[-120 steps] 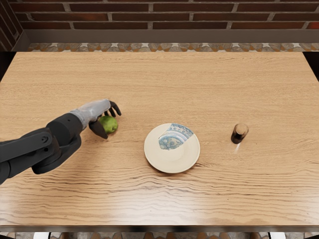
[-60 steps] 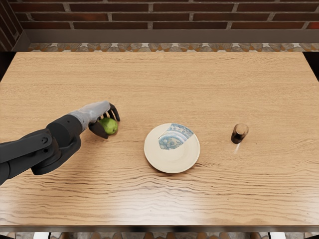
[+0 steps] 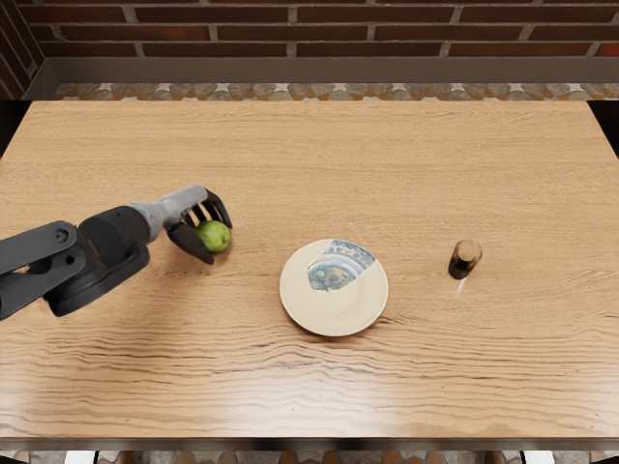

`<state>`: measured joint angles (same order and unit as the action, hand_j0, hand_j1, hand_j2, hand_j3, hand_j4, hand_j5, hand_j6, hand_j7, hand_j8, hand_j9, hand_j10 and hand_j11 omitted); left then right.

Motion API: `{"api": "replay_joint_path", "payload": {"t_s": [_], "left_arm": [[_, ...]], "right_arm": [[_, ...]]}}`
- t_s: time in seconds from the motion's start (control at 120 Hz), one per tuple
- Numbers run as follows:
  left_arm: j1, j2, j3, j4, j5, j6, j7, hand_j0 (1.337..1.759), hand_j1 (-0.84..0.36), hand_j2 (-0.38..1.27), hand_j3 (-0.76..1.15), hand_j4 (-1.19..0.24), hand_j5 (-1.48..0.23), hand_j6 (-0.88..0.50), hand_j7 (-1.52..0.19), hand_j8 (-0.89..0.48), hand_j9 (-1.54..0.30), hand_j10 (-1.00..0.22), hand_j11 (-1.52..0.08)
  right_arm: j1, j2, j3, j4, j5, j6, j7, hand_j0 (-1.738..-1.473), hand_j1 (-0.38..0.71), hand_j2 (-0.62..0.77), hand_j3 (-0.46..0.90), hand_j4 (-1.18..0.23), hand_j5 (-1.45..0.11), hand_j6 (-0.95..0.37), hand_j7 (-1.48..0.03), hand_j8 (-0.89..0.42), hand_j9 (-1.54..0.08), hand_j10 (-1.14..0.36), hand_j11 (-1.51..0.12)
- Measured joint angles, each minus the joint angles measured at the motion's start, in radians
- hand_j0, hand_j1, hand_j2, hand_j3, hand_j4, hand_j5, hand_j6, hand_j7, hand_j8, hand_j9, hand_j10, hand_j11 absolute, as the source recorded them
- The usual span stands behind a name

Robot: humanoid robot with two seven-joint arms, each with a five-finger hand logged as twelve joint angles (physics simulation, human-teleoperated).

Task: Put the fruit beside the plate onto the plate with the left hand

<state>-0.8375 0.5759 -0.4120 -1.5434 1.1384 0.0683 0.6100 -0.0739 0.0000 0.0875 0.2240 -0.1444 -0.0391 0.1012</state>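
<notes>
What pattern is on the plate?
The plate is cream with a blue-grey patterned patch toward its far side; head view.

Wooden table (image 3: 387,164) with a cream plate (image 3: 329,314) and, well apart, a dark cup (image 3: 464,258)

A: What lies between the left hand (image 3: 193,226) and the plate (image 3: 334,311)?

B: Bare table (image 3: 387,155), a strip of wood running right and slightly nearer. The hand, fingers wrapped round the green fruit (image 3: 217,237), sits well left of the plate's rim.

A: Anything standing in the way?

B: Only a dark cup (image 3: 464,258), upright, right of the plate and apart from it, off that line. The far half of the table and its near edge are open wood.
</notes>
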Motion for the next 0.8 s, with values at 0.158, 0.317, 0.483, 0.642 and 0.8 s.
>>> {"api": "replay_joint_path", "payload": {"t_s": [0.158,0.317,0.483,0.642,0.8], "left_arm": [[0.002,0.005,-0.118,0.002,-0.144,-0.132,0.000,1.652,-0.21,0.14,0.00,-0.61,-0.87,-0.42,-0.87,-0.44,-0.87,-0.49,-0.87],[0.000,0.006,-0.225,0.011,-0.270,-0.281,0.001,1.653,-0.23,0.21,0.00,-0.61,-0.87,-0.42,-0.87,-0.44,-0.87,-0.49,-0.86],[-0.034,-0.009,-0.283,0.025,-0.369,-0.380,0.001,1.655,-0.27,0.31,0.00,-0.61,-0.87,-0.42,-0.87,-0.44,-0.86,-0.49,-0.85],[-0.034,-0.038,-0.290,0.029,-0.402,-0.415,0.001,1.655,-0.26,0.27,0.00,-0.62,-0.86,-0.43,-0.86,-0.44,-0.85,-0.49,-0.85],[-0.034,-0.110,-0.289,0.029,-0.419,-0.451,0.001,1.656,-0.27,0.29,0.00,-0.62,-0.86,-0.42,-0.85,-0.44,-0.85,-0.53,-0.85]], "right_arm": [[0.000,0.000,0.000,0.000,0.000,0.000,0.000,-1.658,-0.33,0.00,0.00,-0.02,-0.02,-0.02,-0.02,-0.02,-0.02,-0.01,-0.02],[0.000,0.000,0.000,0.000,0.000,0.000,0.000,-1.658,-0.33,0.00,0.00,-0.02,-0.02,-0.02,-0.02,-0.02,-0.02,-0.01,-0.02],[0.000,0.000,0.000,0.000,0.000,0.000,0.000,-1.658,-0.33,0.00,0.00,-0.02,-0.02,-0.02,-0.02,-0.01,-0.02,-0.01,-0.02],[0.000,0.000,0.000,0.000,0.000,0.000,0.000,-1.658,-0.33,0.00,0.00,-0.02,-0.02,-0.02,-0.02,-0.01,-0.02,-0.01,-0.02],[0.000,0.000,0.000,0.000,0.000,0.000,0.000,-1.658,-0.33,0.00,0.00,-0.02,-0.02,-0.02,-0.02,-0.01,-0.02,-0.01,-0.02]]}}
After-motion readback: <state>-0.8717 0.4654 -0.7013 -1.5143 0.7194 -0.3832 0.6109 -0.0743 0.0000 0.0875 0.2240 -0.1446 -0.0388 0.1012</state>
